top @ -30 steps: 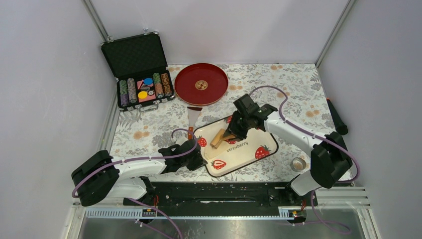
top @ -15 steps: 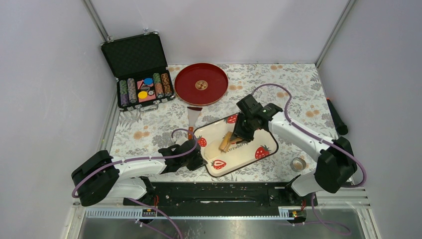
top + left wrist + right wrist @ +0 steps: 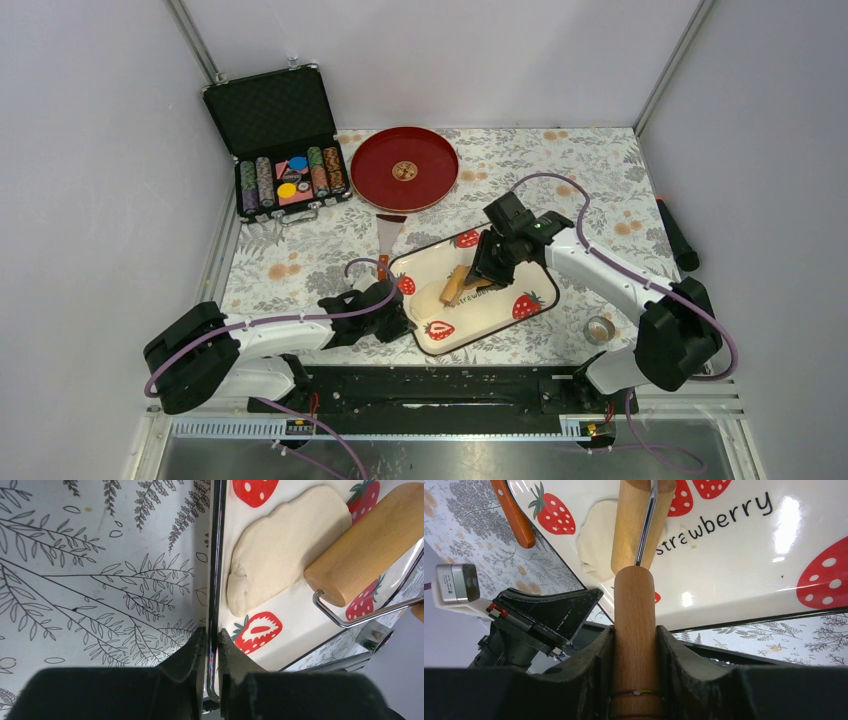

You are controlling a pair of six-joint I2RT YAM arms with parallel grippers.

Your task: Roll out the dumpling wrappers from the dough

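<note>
The tray (image 3: 485, 316) holds the dough (image 3: 285, 555), roller (image 3: 365, 555) on it, ahead of my right hand (image 3: 635, 630) gripping its handle; my left hand (image 3: 212, 640) pinches the rim.

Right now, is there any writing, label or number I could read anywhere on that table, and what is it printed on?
"strawberry": black lowercase letters printed on the white strawberry tray.
Poker chips in the black case: any markings are too small to read.
Gold emblem on the red plate: too small to read.
Nothing else legible shows in any view.
</note>
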